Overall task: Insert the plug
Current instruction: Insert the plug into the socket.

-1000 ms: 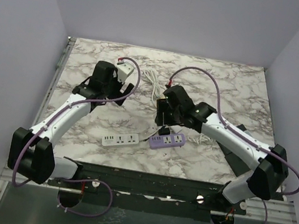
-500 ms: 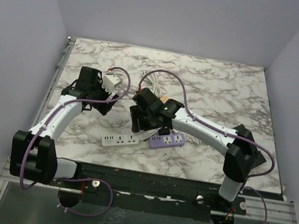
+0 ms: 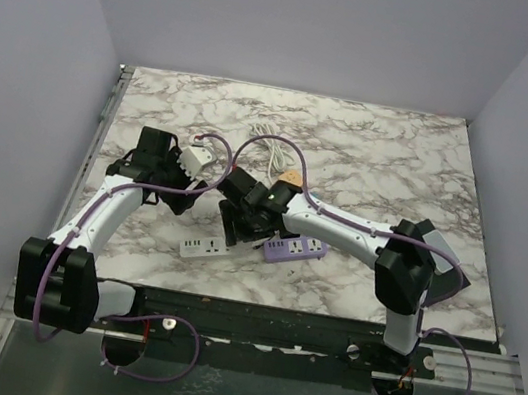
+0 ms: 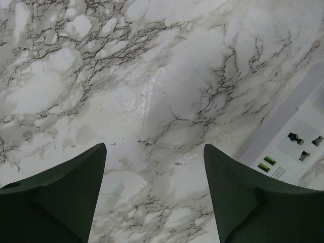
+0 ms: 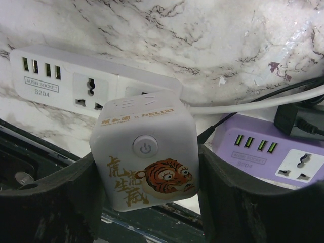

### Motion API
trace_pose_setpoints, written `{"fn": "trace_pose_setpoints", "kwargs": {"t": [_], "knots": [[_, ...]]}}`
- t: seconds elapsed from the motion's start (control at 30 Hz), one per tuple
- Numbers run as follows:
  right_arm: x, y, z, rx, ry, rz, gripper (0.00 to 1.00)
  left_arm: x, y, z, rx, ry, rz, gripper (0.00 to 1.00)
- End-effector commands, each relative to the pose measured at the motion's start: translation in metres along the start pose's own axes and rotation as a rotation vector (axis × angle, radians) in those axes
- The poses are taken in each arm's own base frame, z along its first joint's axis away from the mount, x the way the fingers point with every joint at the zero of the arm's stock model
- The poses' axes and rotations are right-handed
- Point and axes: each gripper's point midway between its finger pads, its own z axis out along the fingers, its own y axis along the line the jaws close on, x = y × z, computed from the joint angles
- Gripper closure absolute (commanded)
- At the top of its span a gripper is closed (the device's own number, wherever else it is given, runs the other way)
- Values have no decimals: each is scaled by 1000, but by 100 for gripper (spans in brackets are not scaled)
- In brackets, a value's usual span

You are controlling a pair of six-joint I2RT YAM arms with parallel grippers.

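white links [image 3: 104, 211], black joints [image 3: 58, 275], purple cables [image 3: 215, 139], left end effector [image 4: 154, 145] with dark green fingers [image 4: 61, 197].

Cube [image 5: 144, 152] — "DELIXI"; white strip [image 5: 61, 83] — "4USB SOCKET S204"

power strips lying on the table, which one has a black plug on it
The purple strip, with the black adapter at one end; the white strip's visible sockets hold nothing.

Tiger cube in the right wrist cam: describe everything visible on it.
The cube is a white, glossy plastic block with rounded edges. The facing side shows a round power button, an orange tiger face, gold characters and a brand line on top. Slightly tilted, it is clamped on both sides by the right end effector. The white strip and purple strip lie behind it; contact with them cannot be told.
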Motion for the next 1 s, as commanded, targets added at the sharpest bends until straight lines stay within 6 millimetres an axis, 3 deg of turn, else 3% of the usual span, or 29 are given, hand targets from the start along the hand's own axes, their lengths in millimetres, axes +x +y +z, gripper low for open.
{"fn": "trace_pose_setpoints", "kwargs": {"t": [0.0,0.6,0.97], "knots": [[0,10,-2,27,-7,-1,99,-7,-3,-1,28,-28,4,22],[12,-1,21,161,9,-17,99,-9,-2,-8,5,-44,19,23],[18,-6,9,233,-16,-37,99,-5,2,-10,-27,-30,5,24]]}}
